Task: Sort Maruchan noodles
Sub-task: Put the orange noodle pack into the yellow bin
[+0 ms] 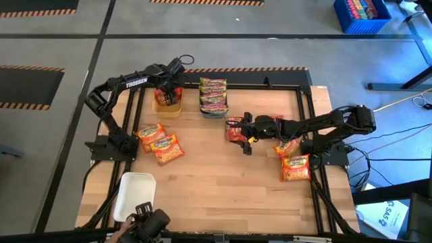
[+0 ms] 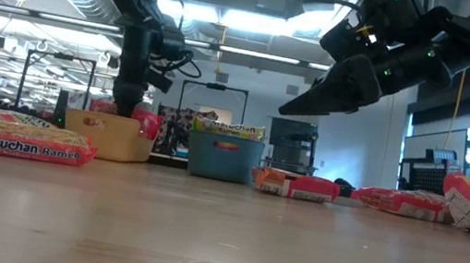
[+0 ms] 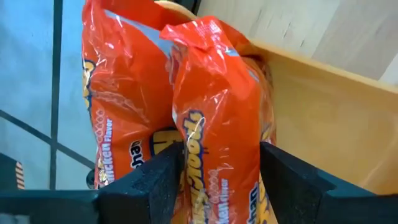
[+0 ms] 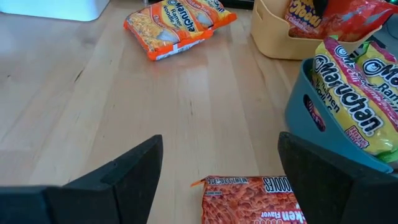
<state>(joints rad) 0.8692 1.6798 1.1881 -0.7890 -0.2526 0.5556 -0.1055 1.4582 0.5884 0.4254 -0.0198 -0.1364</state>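
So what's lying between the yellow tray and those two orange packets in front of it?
Nothing: the high view shows bare wood between the yellow tray and the two orange packets.

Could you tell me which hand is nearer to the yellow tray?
Left. The left hand is right over the yellow tray, its fingers either side of an orange noodle packet standing in it. The right hand hovers apart, above a red packet mid-table.

Pale matt wood desk with visible grain, glossy crinkly plastic noodle packets (film catching highlights), smooth matt yellow plastic tray, smooth blue-grey plastic tray, smooth white tray, matt black end effector fingers
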